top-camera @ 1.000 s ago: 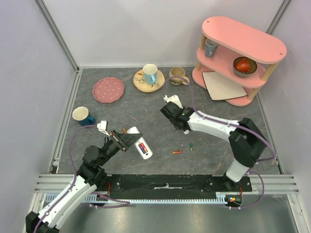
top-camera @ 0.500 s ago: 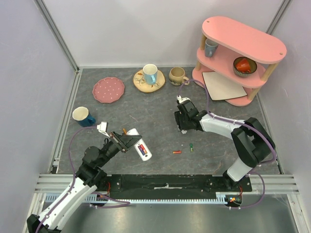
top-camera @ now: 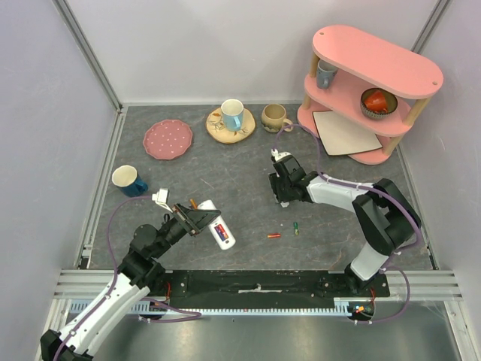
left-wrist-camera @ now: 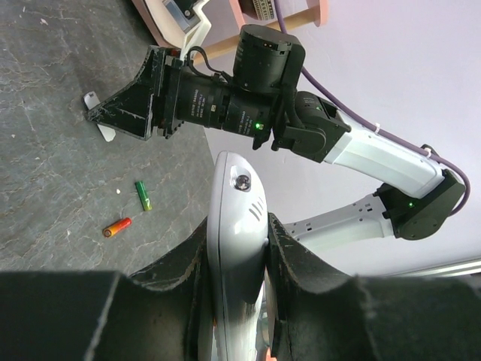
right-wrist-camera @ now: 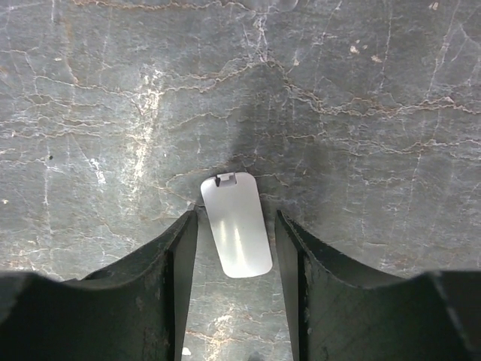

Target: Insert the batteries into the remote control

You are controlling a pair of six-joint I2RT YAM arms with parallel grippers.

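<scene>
Left pincer point(left-wrist-camera: 234, 226) of mine is clamped on the remote control point(left-wrist-camera: 239, 252), holding it tilted above the table point(top-camera: 225, 165). Two batteries lie loose nearby, a red-orange battery point(top-camera: 274, 235) and a green battery point(top-camera: 296, 228). My right pincer point(right-wrist-camera: 235, 218) stands apart, its fingers point(right-wrist-camera: 180, 248) flanking a small white cover point(right-wrist-camera: 237, 237) that lies flat.

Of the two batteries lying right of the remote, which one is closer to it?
The red-orange battery. It is the left one of the pair, on the remote control's side; the green battery lies beyond it, further right.
</scene>
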